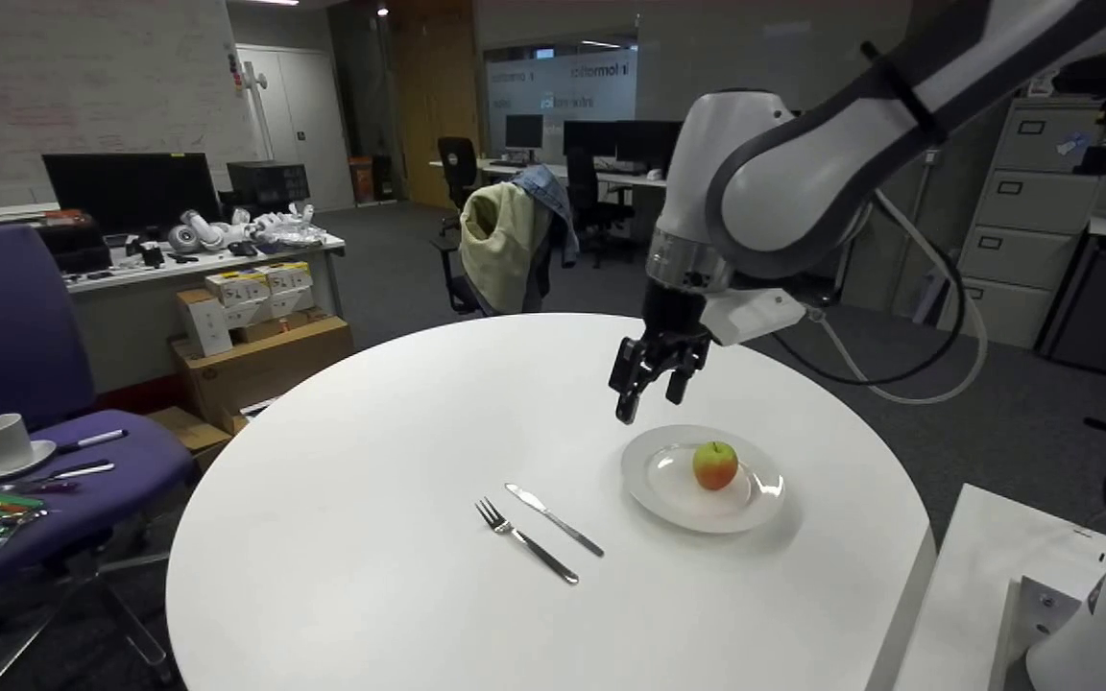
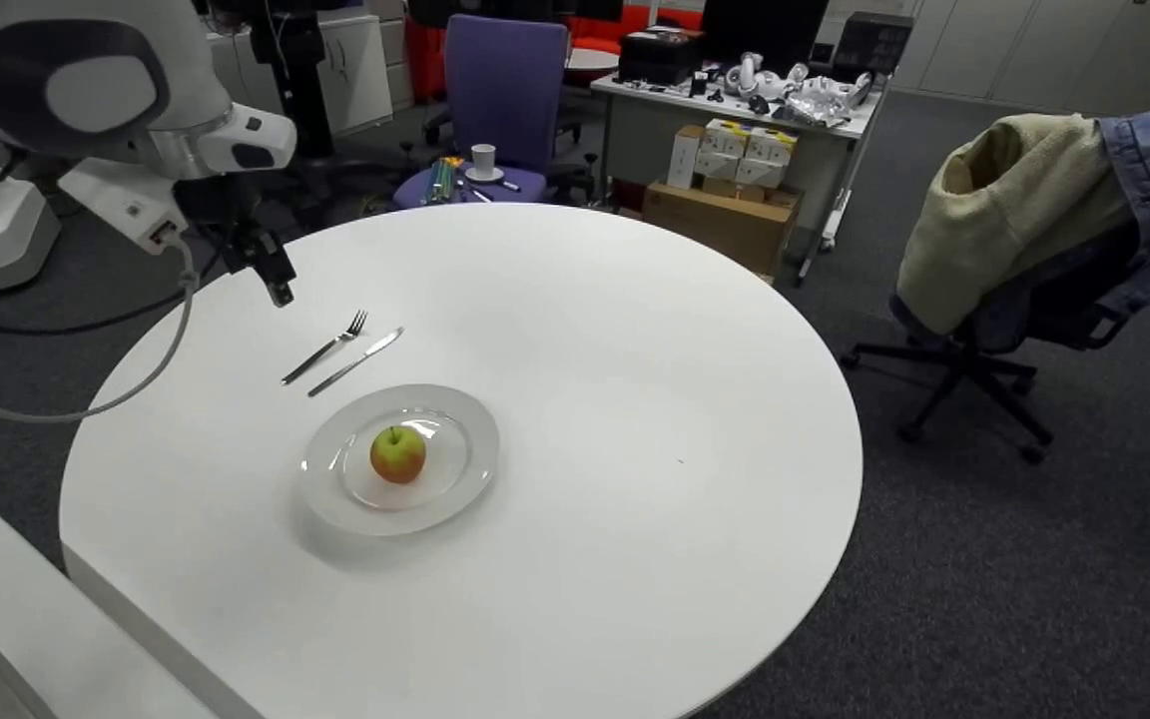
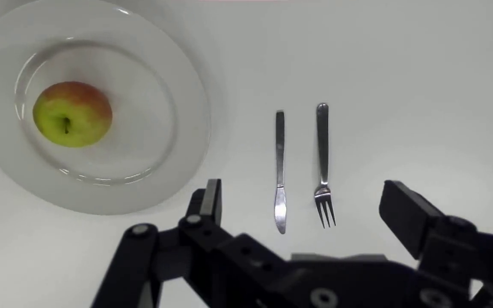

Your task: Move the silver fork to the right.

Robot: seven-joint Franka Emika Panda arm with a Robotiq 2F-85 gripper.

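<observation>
On a white table [image 1: 371, 432], silver fork [image 3: 323, 158] beside knife [image 3: 280, 162], parted fingers [image 3: 407, 218] above

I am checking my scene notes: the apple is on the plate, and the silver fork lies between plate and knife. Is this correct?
The order is wrong: the wrist view shows the knife lying between the plate and the silver fork. The apple is indeed on the plate.

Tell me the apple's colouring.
The apple is yellow-green blending into orange-red; the wrist view shows it best.
</observation>
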